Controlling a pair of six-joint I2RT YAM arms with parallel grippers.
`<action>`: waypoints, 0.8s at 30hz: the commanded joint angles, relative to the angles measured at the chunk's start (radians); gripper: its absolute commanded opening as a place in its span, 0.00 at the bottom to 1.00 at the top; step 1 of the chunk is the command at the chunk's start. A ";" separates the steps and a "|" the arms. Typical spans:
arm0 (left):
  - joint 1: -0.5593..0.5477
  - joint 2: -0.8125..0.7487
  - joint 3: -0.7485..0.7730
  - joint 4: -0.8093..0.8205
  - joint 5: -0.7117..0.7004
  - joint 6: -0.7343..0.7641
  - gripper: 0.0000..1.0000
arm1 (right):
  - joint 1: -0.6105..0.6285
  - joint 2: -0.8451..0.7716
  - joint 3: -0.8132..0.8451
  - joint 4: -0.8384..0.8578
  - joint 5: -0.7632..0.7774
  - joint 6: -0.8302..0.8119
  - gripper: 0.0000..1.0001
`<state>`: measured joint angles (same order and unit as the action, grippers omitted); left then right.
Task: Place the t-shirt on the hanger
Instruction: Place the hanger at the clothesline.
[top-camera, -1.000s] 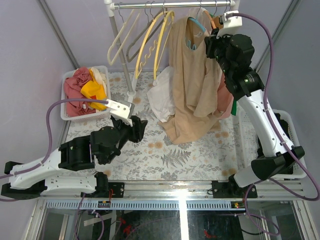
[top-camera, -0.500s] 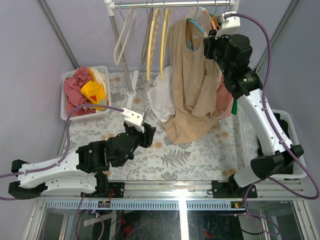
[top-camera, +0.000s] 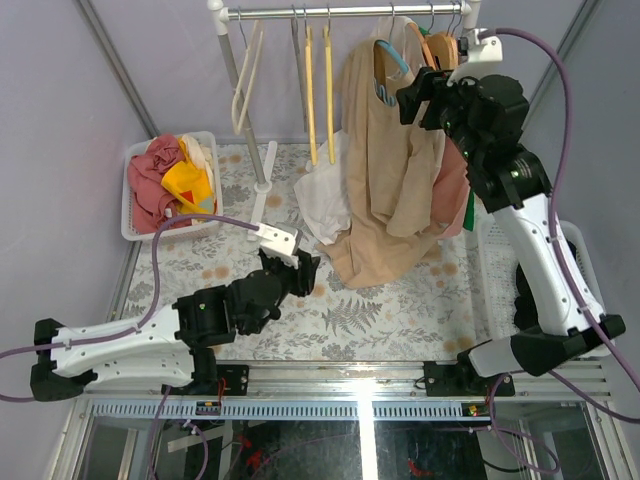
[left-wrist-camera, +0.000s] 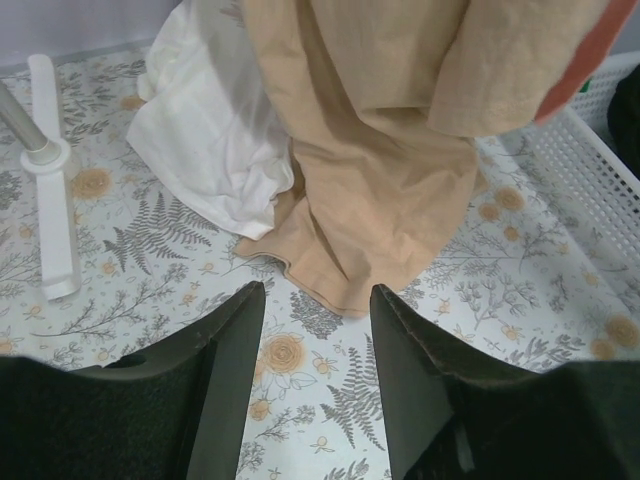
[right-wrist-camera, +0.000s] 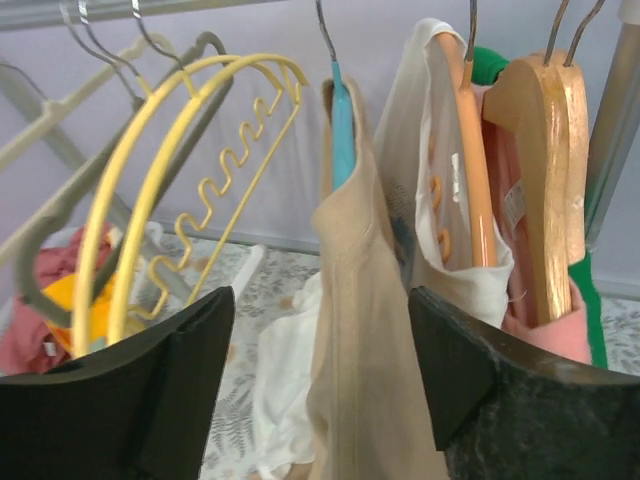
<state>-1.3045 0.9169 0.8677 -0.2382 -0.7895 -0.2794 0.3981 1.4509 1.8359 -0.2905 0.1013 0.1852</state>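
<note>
Right wrist view shows only a strip of the blue hanger (right-wrist-camera: 343, 135); the rest is hidden inside the tan t-shirt (right-wrist-camera: 365, 330), which hangs limp from the rail (top-camera: 350, 11), its hem resting on the desk (left-wrist-camera: 520, 300). The right pincer (right-wrist-camera: 320, 340) is high by the collar, jaws wide, gripping nothing. The left pincer (left-wrist-camera: 317, 295) hovers low, open, facing the hem.

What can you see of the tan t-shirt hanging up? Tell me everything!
The t-shirt is plain tan, soft-looking fabric, creased in long folds. It hangs by its neck on the light-blue hanger, which hooks over the metal rail. One short sleeve droops at the side. Its hem reaches down and bunches on the flowery table, touching a white cloth. The right gripper stands open, a finger on either side of it, not gripping.
</note>
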 joint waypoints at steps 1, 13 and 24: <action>0.036 -0.054 -0.044 0.089 -0.031 0.006 0.46 | -0.006 -0.108 0.036 -0.052 -0.094 0.093 0.81; 0.098 -0.016 -0.093 0.150 0.042 0.023 0.47 | -0.004 -0.437 -0.136 -0.209 -0.151 0.255 0.90; 0.138 0.092 -0.100 0.278 0.120 -0.011 0.46 | -0.005 -0.539 -0.101 -0.454 -0.161 0.255 0.92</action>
<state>-1.1908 0.9966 0.7826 -0.1081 -0.6964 -0.2657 0.3981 0.9401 1.7107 -0.6598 -0.0467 0.4381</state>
